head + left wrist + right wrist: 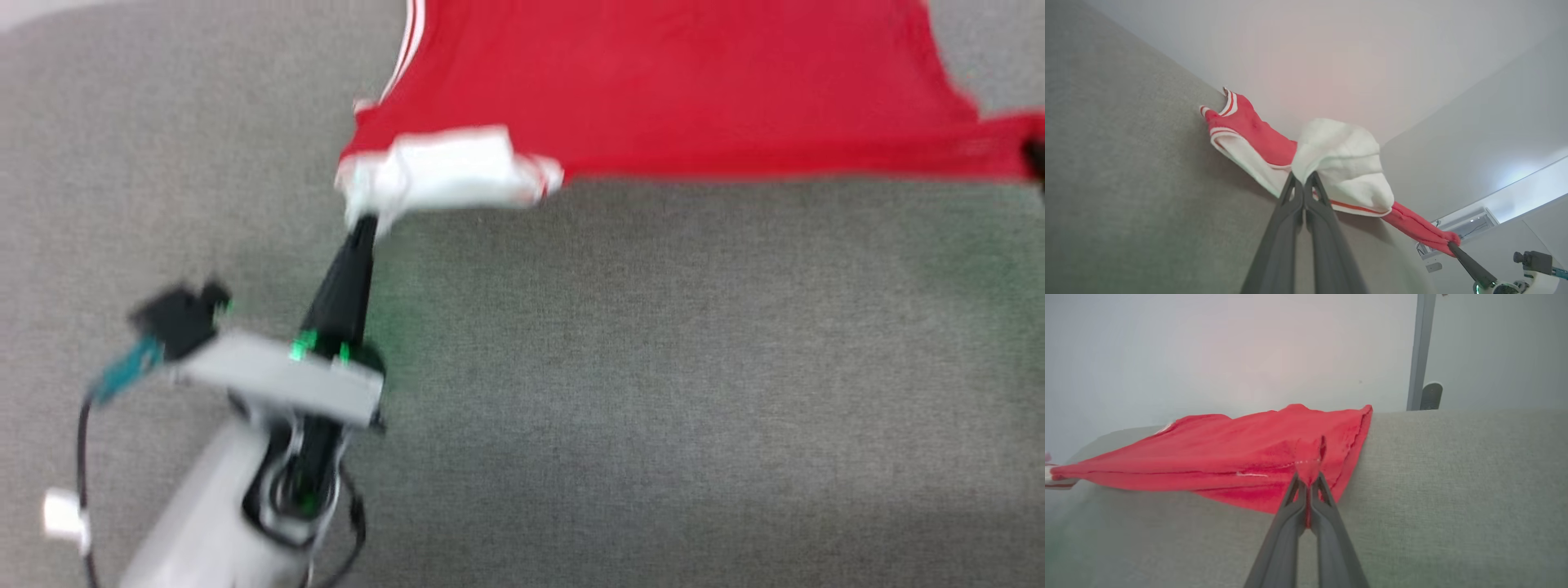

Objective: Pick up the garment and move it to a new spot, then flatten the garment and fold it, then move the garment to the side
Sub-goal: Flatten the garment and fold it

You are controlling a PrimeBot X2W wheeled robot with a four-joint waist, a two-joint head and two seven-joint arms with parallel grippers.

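The garment point(669, 90) is a red jersey with white panels and striped trim, stretched across the far part of the grey surface point(620, 384) in the blurred head view. My left gripper point(365, 227) is shut on its white near-left corner point(1339, 163). At the right edge of the head view the red near-right corner is pulled to a point. In the right wrist view my right gripper point(1307, 482) is shut on that red corner point(1310, 457). The near edge between the two grips hangs taut a little above the surface. The chest lettering is hidden.
Grey fabric surface spreads wide in front of the garment. A pale wall point(1208, 347) stands behind the far edge, with a grey post point(1419, 351) at the right. My right gripper's fingers point(1470, 265) also show low right in the left wrist view.
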